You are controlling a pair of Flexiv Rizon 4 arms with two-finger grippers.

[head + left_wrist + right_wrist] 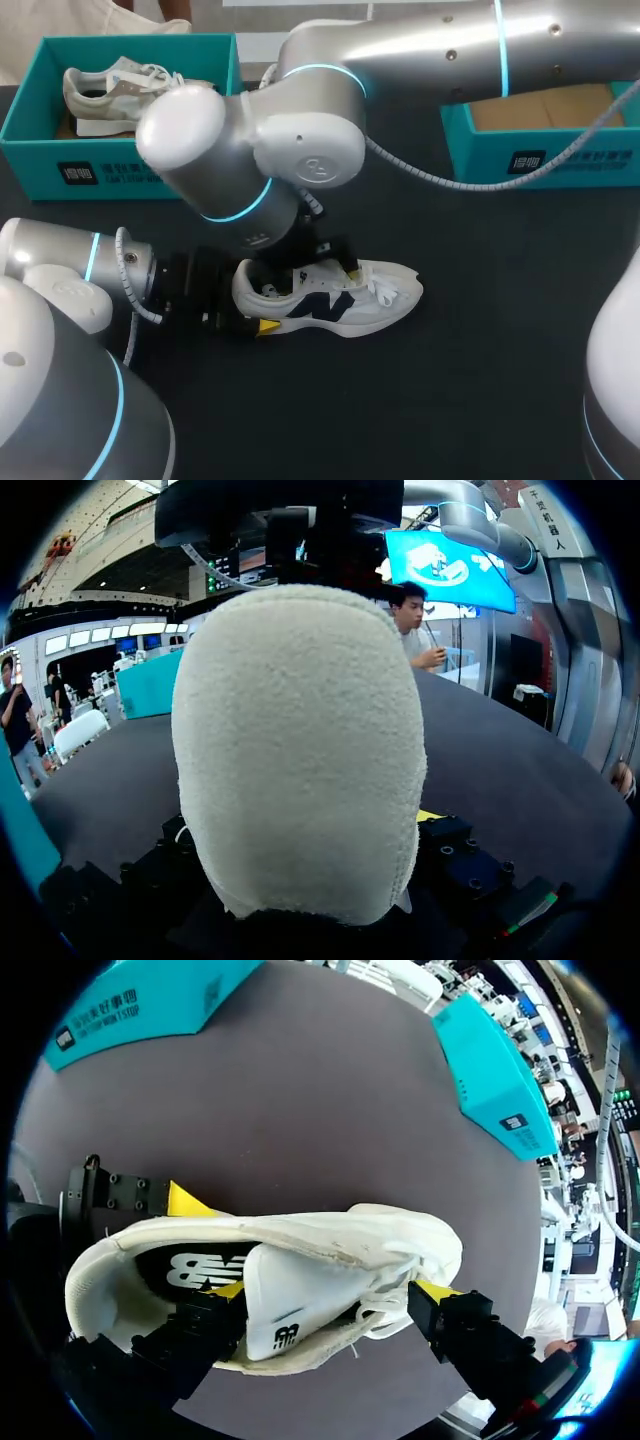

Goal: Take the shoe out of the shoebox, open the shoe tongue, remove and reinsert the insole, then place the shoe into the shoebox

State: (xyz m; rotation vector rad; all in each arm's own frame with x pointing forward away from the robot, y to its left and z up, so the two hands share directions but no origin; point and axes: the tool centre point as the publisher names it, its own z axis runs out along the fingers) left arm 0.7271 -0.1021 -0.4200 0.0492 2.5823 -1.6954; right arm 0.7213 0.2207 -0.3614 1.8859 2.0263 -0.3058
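1. Shoe [335,297]: white trainer with a navy side mark. It is out of its box and rests on the dark table [480,390].
2. Tongue [290,1310]: white, lying over the front of the shoe's mouth. The laces [385,1305] are loose just ahead of it.
3. Insole [190,1270]: dark with a pale mark, seated inside the shoe at its heel end, behind the tongue.
4. Left end effector [255,302]: at the shoe's heel. One yellow-tipped finger lies along each side of the heel, pinching it, and the fuzzy heel collar fills this arm's wrist view.
5. Right end effector [332,1295]: above the middle of the shoe, fingers spread wide. One tip is inside the shoe's mouth at the tongue's edge, and the other is outside the shoe, beside the laces.
6. Near shoebox [120,172]: teal, beyond the shoe's heel end and well apart from it. It holds a second pale shoe [110,90].
7. Far shoebox [560,165]: teal, beyond the shoe's toe end and well apart from it, with a brown card floor showing inside.
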